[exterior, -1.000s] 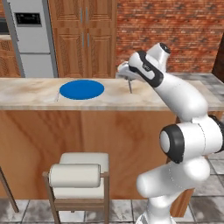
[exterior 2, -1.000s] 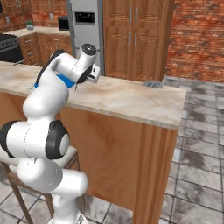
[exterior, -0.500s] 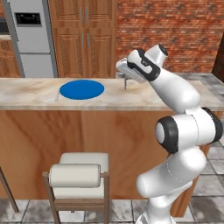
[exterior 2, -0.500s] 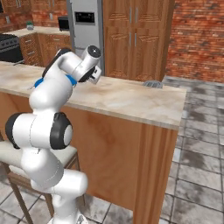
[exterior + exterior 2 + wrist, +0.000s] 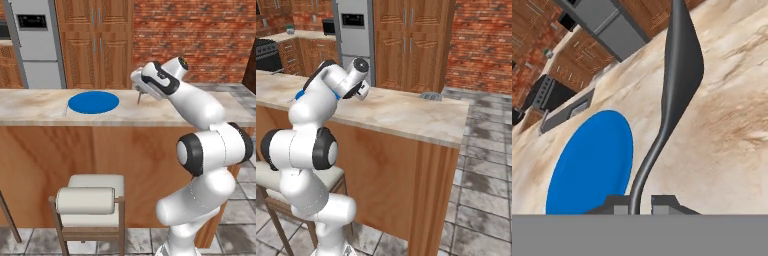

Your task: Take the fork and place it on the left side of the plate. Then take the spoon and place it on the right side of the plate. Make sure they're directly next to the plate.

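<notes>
- Leftward along the counter (image 5: 165, 114) since a second ago, the gripper (image 5: 139, 92) is now nearing the plate (image 5: 93, 102).
- Jaws are pinching the spoon (image 5: 672, 100) by its handle, bowl pointing away, dangling over the counter.
- Fork (image 5: 65, 109) is lying just left of the plate.

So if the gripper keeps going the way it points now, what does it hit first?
The counter. The gripper is shut on the spoon, which sticks out ahead, so its bowl would likely touch bare counter first, beside the plate. Depth is hard to judge.
</notes>
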### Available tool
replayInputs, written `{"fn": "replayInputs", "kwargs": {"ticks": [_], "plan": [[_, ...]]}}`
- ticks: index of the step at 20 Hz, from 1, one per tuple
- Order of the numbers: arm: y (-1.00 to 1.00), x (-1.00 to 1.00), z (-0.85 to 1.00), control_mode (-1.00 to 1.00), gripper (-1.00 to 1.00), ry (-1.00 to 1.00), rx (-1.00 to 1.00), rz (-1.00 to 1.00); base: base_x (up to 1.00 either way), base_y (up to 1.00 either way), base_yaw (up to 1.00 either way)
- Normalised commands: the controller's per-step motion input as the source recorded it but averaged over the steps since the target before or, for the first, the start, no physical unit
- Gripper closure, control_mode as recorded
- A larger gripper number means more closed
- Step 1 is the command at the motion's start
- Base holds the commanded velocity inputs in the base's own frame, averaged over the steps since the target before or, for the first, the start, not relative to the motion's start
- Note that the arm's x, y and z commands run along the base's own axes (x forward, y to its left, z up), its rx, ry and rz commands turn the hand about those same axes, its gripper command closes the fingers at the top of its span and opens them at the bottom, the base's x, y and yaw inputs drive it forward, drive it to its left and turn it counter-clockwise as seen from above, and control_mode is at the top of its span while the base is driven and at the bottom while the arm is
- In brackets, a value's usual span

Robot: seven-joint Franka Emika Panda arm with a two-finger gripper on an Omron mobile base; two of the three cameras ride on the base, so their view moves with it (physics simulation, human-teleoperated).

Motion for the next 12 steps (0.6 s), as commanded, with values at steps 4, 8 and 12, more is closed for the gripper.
{"fn": "replayInputs", "kwargs": {"ticks": [4,8,12], "plan": [[0.39,0.2,-0.27,-1.0,1.0,0.05,0.02,-0.08,0.0,0.0,0.0],[0.34,0.36,-0.25,-1.0,1.0,0.17,0.0,-0.01,0.0,0.0,0.0],[0.08,0.45,-0.18,-1.0,1.0,0.19,0.02,0.0,0.0,0.0,0.0]]}}
